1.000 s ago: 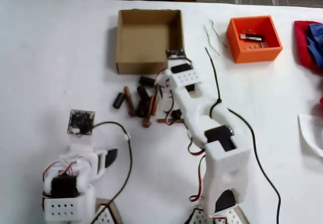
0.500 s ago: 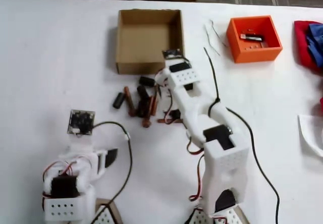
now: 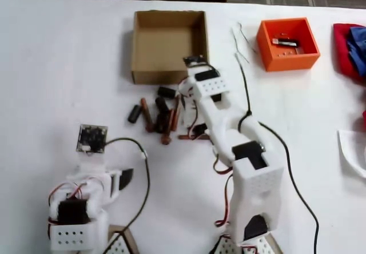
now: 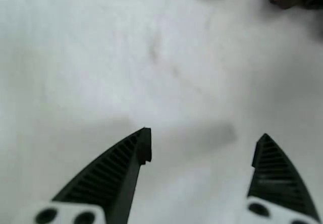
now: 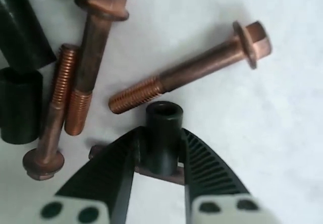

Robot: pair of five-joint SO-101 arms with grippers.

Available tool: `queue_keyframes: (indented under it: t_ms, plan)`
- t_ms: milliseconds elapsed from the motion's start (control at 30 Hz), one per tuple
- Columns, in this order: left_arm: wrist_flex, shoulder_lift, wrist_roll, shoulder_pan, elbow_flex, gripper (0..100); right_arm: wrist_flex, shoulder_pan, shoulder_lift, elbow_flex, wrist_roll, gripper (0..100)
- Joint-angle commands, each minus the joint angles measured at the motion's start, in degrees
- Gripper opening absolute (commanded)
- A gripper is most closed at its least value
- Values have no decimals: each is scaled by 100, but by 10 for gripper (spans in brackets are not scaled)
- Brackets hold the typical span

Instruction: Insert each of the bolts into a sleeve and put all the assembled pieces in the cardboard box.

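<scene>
Copper bolts (image 3: 163, 119) and black sleeves (image 3: 135, 114) lie in a loose pile on the white table, just in front of the cardboard box (image 3: 166, 75). My right arm stretches over the right side of this pile. In its wrist view my right gripper (image 5: 161, 133) is shut on a black sleeve (image 5: 164, 115) with its bore facing up. A bolt (image 5: 197, 67) lies just beyond it, and two more bolts (image 5: 93, 47) and sleeves (image 5: 20, 105) lie beside. My left gripper (image 4: 204, 135) is open over bare table at the lower left, nothing between its fingers.
An orange bin (image 3: 287, 59) holding a small part stands at the back right, with thin wires (image 3: 243, 36) beside it. Red and blue cloth (image 3: 350, 48) and a white sheet (image 3: 351, 151) lie at the right edge. A black cable (image 3: 286, 162) trails along my right arm.
My right arm's wrist has shifted slightly over the pile. The left arm has not moved.
</scene>
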Motion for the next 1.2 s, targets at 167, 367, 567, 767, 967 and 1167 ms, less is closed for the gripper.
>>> queue_keyframes:
  t_ms: [167,367,567,767,967,1167]
  plan:
    - [-88,-149,-26,26,110,336,-75,110,-31,-202,62,110]
    - [-88,-149,-26,26,110,336,-303,110,-31,-202,114,116]
    - [-88,-149,-26,26,110,336,-330,136,356,-237,176,57]
    - [-88,-149,-26,26,110,336,-365,127,303,-202,255,23]
    - [-88,-149,-26,26,110,336,101,347,-831,-185,545,23]
    - [-88,-149,-26,26,110,336,734,822,-2967,492,923,23]
